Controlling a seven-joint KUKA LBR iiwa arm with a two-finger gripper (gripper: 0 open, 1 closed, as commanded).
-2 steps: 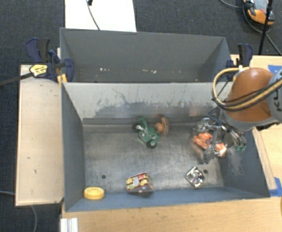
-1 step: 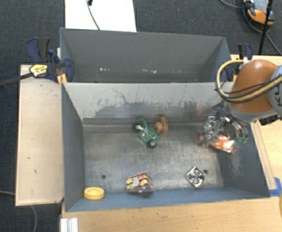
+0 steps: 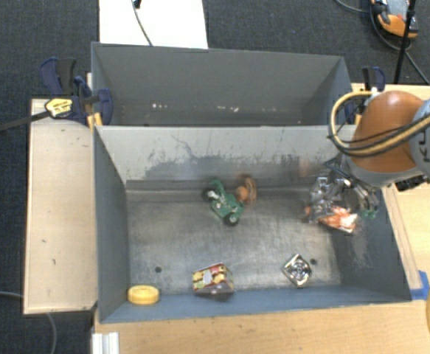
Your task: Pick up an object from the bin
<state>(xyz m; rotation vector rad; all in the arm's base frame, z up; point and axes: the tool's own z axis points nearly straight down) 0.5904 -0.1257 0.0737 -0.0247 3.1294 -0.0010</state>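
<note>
Orange-white crinkled wrapper [image 3: 341,220], beneath claw [image 3: 325,202]

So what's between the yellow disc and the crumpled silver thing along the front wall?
A colourful packet, about midway between the yellow disc and the crumpled silver thing; the rest of that stretch is bare bin floor. Camera view shows it.

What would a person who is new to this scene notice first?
First the arm's orange cover at the right, with the gripper low at the bin's right side, next to a crinkled orange-red wrapper. Then a green toy near the back wall, and a yellow disc in the front left corner.
</note>
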